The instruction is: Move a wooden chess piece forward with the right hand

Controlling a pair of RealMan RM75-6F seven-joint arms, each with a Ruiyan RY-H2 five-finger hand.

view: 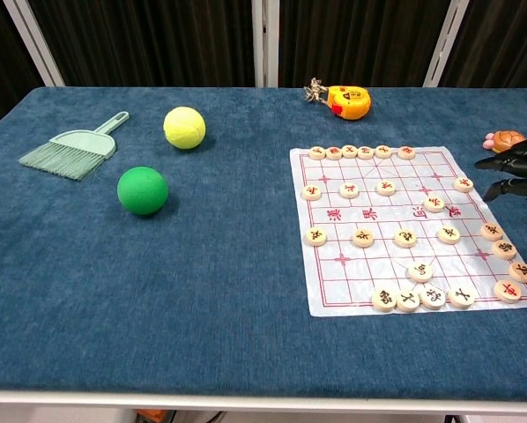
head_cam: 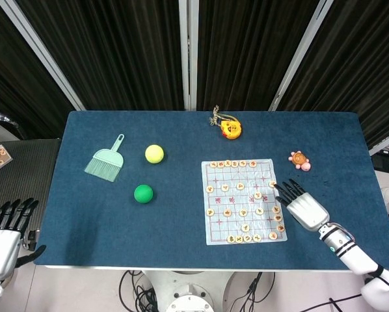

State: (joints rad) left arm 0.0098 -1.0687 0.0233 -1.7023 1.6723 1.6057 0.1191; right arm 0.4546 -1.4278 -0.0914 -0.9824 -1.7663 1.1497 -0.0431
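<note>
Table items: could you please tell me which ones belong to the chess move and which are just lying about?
Job: right hand, chess pieces, board.
Lying about: brush, yellow ball, green ball, orange toy, turtle.

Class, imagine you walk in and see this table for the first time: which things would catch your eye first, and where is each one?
The white chess board with its round wooden pieces lies on the right half of the blue table, and the right robot hand hovers open at its right edge. To the left, a yellow ball and a green ball stand out, with a mint brush beside them.
</note>
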